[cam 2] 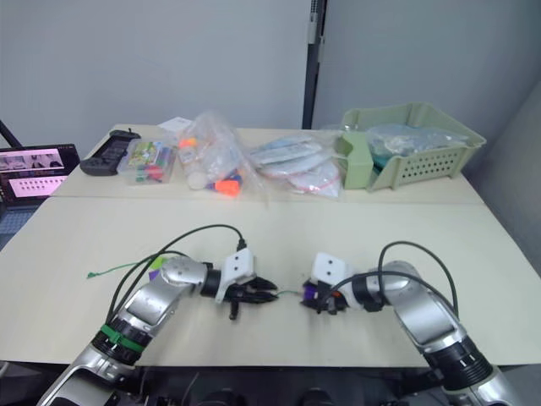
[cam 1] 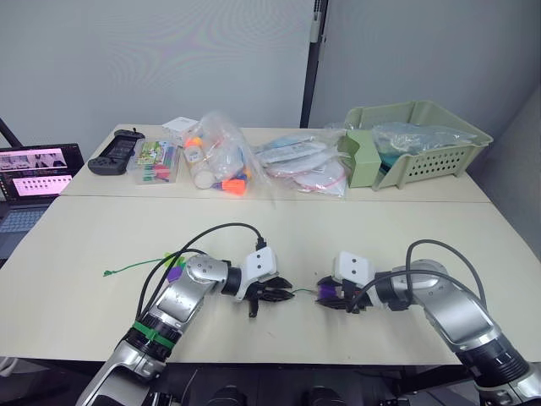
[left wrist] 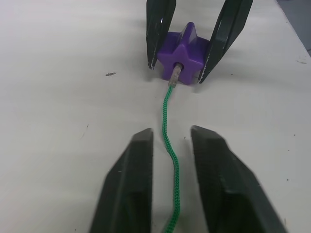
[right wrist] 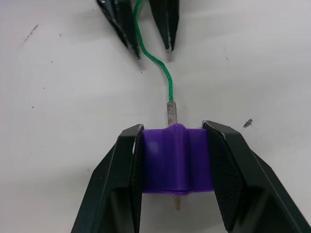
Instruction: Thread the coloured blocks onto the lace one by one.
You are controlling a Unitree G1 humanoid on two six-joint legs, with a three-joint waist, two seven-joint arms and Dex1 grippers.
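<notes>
My right gripper (right wrist: 172,128) is shut on a purple block (right wrist: 176,158) low over the table's near middle. The green lace (left wrist: 167,126) has its pale stiff tip (right wrist: 170,111) pushed into the block's hole, and a bit of the tip pokes out of the far side. My left gripper (left wrist: 170,133) sits a short way left of the block, open, and the lace runs loose between its fingers. From there the lace trails left to its end (cam 1: 110,272). Another purple block (cam 1: 175,272) and a lime green piece (cam 1: 172,258) lie beside my left forearm.
At the back of the table stand a green basket (cam 1: 414,139), plastic bags of toy pieces (cam 1: 220,161), a clear box (cam 1: 156,162) and a black controller (cam 1: 114,152). A laptop (cam 1: 34,182) is at the far left. Black cables loop over both wrists.
</notes>
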